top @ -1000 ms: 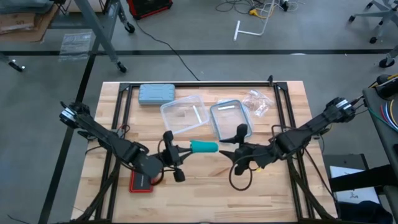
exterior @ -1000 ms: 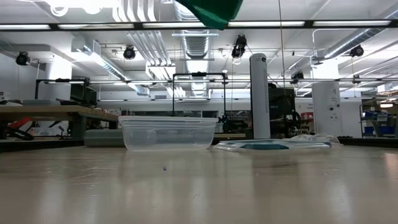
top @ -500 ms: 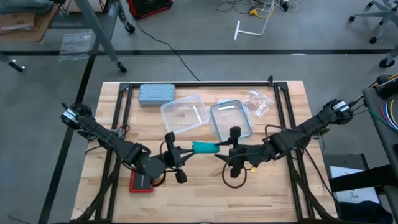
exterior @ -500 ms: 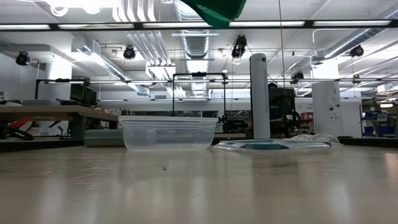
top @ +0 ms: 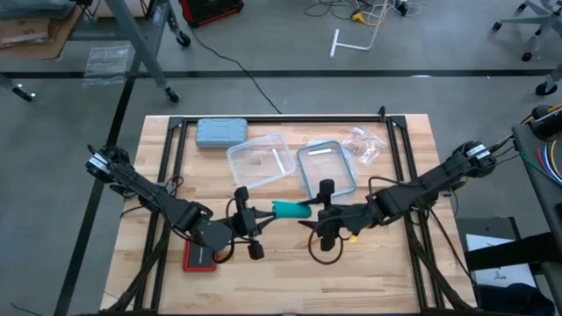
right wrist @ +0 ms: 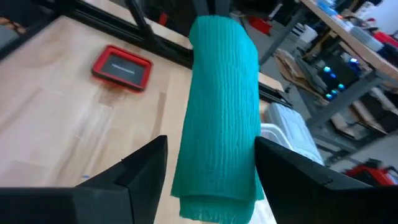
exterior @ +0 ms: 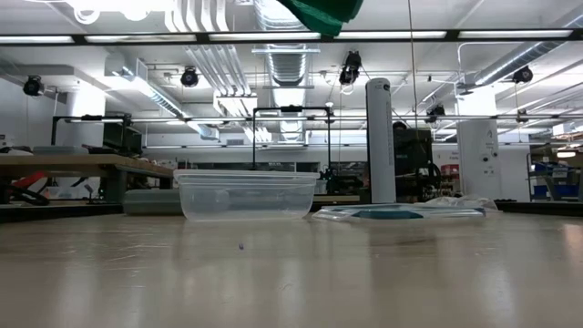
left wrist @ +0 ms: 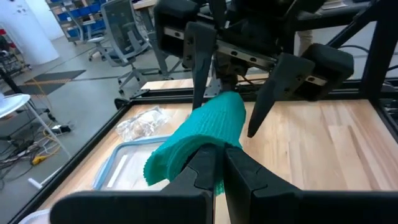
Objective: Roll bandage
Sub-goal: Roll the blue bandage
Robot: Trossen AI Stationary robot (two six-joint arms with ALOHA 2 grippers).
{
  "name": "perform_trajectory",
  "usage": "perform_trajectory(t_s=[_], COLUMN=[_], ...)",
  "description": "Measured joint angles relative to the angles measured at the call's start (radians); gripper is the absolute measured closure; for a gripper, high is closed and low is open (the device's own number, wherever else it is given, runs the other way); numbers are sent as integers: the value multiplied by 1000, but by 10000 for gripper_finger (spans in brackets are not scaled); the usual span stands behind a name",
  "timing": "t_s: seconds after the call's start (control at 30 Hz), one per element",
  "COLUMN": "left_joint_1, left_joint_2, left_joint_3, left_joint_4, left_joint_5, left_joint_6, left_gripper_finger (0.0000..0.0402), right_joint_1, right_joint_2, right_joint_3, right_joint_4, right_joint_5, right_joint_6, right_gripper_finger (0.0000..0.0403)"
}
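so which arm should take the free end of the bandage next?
Probably right. Its open hand already straddles the free end of the bandage, while the left hand is shut on the other end, holding it up.

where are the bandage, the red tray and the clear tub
bandage [right wrist: 221, 93], right wrist view, middle of the teal cloth
red tray [right wrist: 122, 66], right wrist view, its dark centre
clear tub [exterior: 244, 194], low view, front wall

Floor: grey concrete [top: 263, 53] is spreading around the table, with a black cable [top: 230, 63] trailing across it.
Ceiling: long strip lights [exterior: 118, 37] are glowing beside exposed ducts [exterior: 290, 68].
Furniture: office chairs [left wrist: 121, 31] are standing beyond the table; a white column [exterior: 380, 137] is rising behind.
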Motion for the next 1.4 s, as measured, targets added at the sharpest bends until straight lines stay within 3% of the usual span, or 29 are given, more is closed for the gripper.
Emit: perform_trajectory(t_s=[0.37,0.6,0.7,0.93,1.1,1.23,1.4], left_joint_1=[-1,0,0,-3,-16,-23,-24], left_joint_2=[-1,-2,-4,-14,-57,-107,-136], left_joint_3=[0,0,0,0,0,0,0], left_joint_4=[18,2,-8,-39,-151,-265,-331], left_joint_5=[29,29,30,30,24,25,24], left_joint_6=[0,-46,-85,-161,-208,-317,-348], left_gripper_finger=[398,395,374,263,195,182,209], right_joint_1=[-19,-20,-20,-20,-20,-20,-25], right_joint_2=[68,65,64,64,61,58,57], right_joint_3=[0,0,0,0,0,0,0], right_joint_4=[70,68,70,67,50,30,-25], right_joint_5=[-25,-21,-23,-25,-33,-28,-26], right_joint_6=[-5,-4,-7,3,11,12,47], right_gripper_finger=[216,321,349,350,349,349,348])
